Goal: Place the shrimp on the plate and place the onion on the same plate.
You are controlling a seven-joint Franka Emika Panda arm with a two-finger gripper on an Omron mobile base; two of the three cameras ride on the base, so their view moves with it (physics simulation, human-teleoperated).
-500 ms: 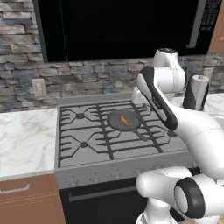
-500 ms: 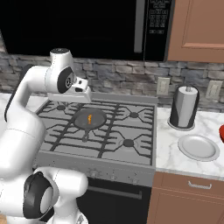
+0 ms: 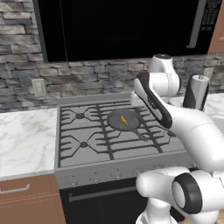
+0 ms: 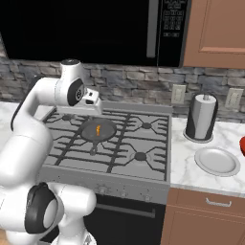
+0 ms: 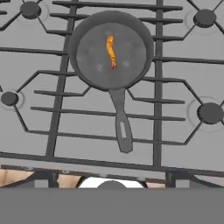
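Note:
The shrimp [image 5: 110,50], a thin orange sliver, lies in the middle of a dark round pan [image 5: 87,65] on the stove's centre burner; it also shows as the shrimp [image 3: 124,120] and the shrimp [image 4: 98,129]. My gripper [image 5: 109,178] hovers above the stove, looking down on the pan, open with nothing between its fingertips [image 5: 43,177]. From the right base view the gripper [image 4: 81,111] hangs just behind and above the pan. The plate [image 4: 217,161] rests bare on the marble counter right of the stove. The onion is out of view.
The pan's handle [image 5: 123,131] points toward the stove's front edge. A paper towel roll [image 4: 201,117] stands behind the plate, and a red bowl [image 4: 242,146] sits at the far right edge. Marble counter [image 3: 24,135] extends left of the stove.

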